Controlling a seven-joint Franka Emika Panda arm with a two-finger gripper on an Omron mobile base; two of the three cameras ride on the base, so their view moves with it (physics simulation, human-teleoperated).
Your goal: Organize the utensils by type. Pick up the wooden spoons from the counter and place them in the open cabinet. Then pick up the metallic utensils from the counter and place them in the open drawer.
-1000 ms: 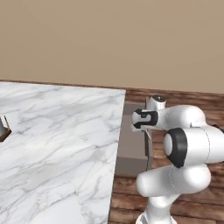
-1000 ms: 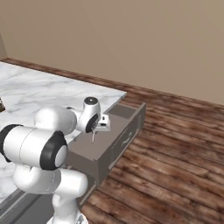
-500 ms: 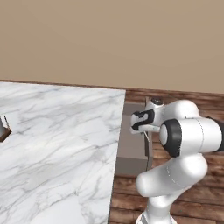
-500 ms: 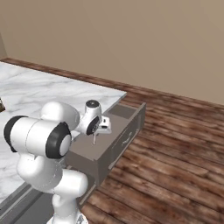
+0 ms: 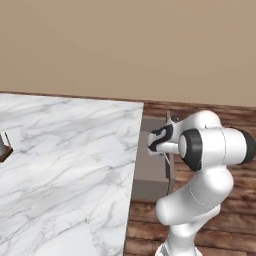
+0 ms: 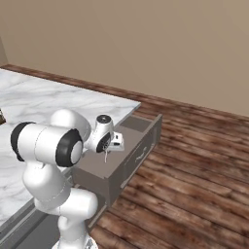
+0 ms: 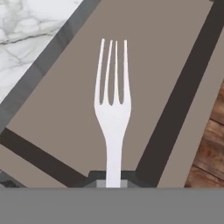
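- One fork (image 7: 113, 109) is seen in the hand view: pale silvery, flat, four slim tines, a waisted neck and a narrow handle. Its handle end is pinched between the tips of the hand (image 7: 113, 178), pressed together on it, and the tines point out over the plain grey-brown floor of the open drawer (image 7: 65, 113). A corner of the white marble counter (image 7: 26, 26) is seen beside the drawer's dark rim.
- In the right base view, the hand (image 6: 108, 151) is held above the open drawer (image 6: 141, 151), a thin sliver of the fork (image 6: 105, 156) hanging beneath it.
- In the left base view, the hand (image 5: 159, 150) is held over the drawer (image 5: 150, 175), just past the counter (image 5: 65, 165) edge.
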